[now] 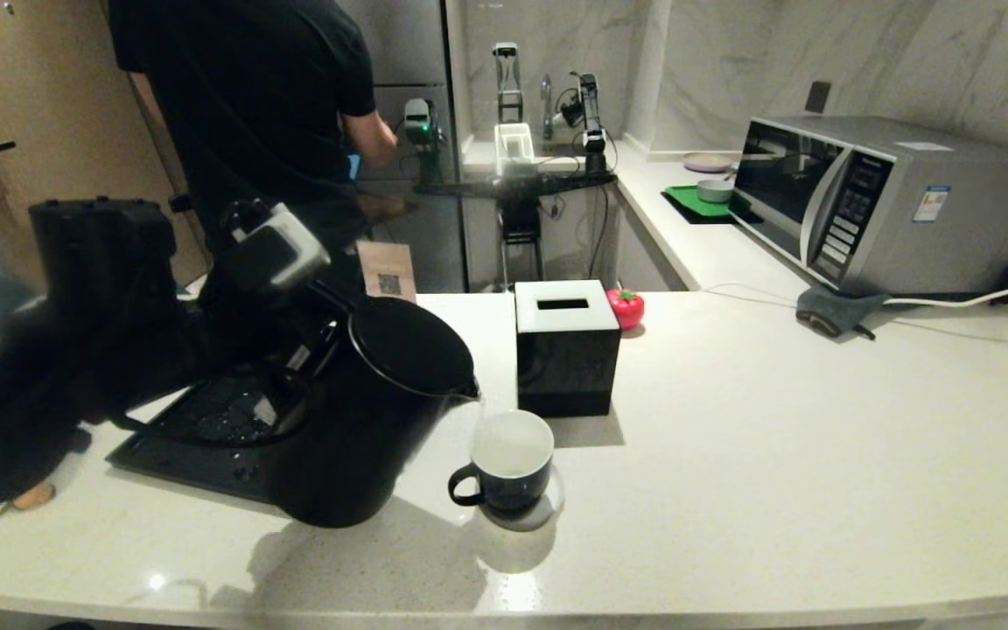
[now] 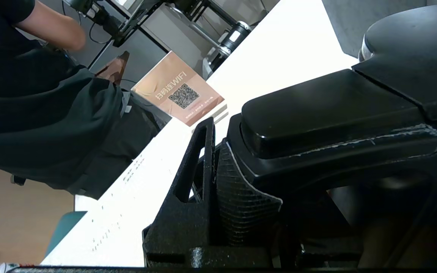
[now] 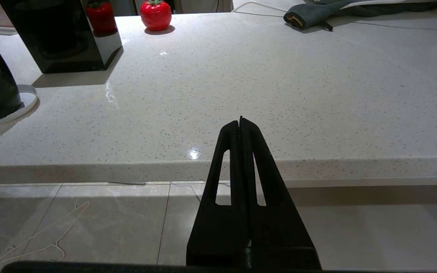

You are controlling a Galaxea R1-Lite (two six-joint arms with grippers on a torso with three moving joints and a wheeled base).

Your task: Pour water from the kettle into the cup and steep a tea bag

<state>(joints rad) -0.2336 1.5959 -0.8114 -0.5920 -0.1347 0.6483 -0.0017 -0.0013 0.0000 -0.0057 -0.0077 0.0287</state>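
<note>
Matte-black kettle (image 1: 364, 411): tilted right, spout over the cup's far-left rim, a thin stream of water (image 1: 480, 409) falling in.
Cup (image 1: 508, 459): on a white coaster (image 1: 548, 507), near the counter's (image 1: 775, 455) near edge, just before the tissue box (image 1: 565, 346).
Left hand (image 2: 218, 182): clamped on the kettle's handle.
Right hand (image 3: 241, 125): fingers pressed together, empty, off the counter's near edge.

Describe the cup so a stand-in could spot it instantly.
On the white counter, find the black cube tissue box. Just in front of it the cup sits on a pale coaster, under the tilted kettle's spout. It is a short, glossy mug, white inside.
</note>
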